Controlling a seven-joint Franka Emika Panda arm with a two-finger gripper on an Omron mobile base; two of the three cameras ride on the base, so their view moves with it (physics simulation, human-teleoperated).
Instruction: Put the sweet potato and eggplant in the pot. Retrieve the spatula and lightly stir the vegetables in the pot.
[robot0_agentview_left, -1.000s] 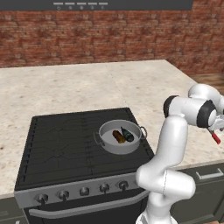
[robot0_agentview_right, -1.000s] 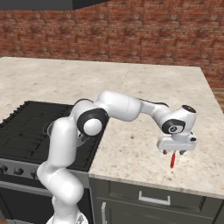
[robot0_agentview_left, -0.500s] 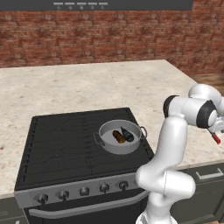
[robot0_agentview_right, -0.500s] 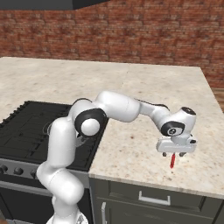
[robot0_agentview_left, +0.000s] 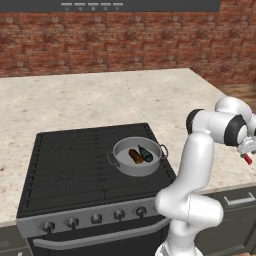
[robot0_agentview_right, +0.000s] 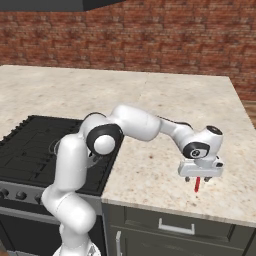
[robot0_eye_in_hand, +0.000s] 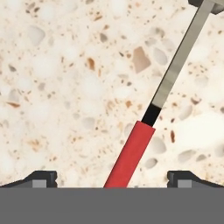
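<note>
The pot (robot0_agentview_left: 137, 156) sits on the stove (robot0_agentview_left: 75, 160), with the sweet potato (robot0_agentview_left: 134, 156) and the eggplant (robot0_agentview_left: 146, 154) lying side by side inside it. Well to the right of the pot, the spatula (robot0_eye_in_hand: 151, 118) lies on the speckled worktop (robot0_agentview_right: 165, 105). The pincer (robot0_agentview_right: 200, 178) hangs right above its red handle, fingers (robot0_eye_in_hand: 41, 178) spread wide to either side of it and pinching nothing.

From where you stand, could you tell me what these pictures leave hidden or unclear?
- Spatula blade: cut off by the top edge of the hand view; in the right base view the claw covers everything but the red handle tip.
- Claw in the left base view: cut off by the right edge.
- Sweet potato and eggplant in the pot: too small to tell whether they touch.
</note>
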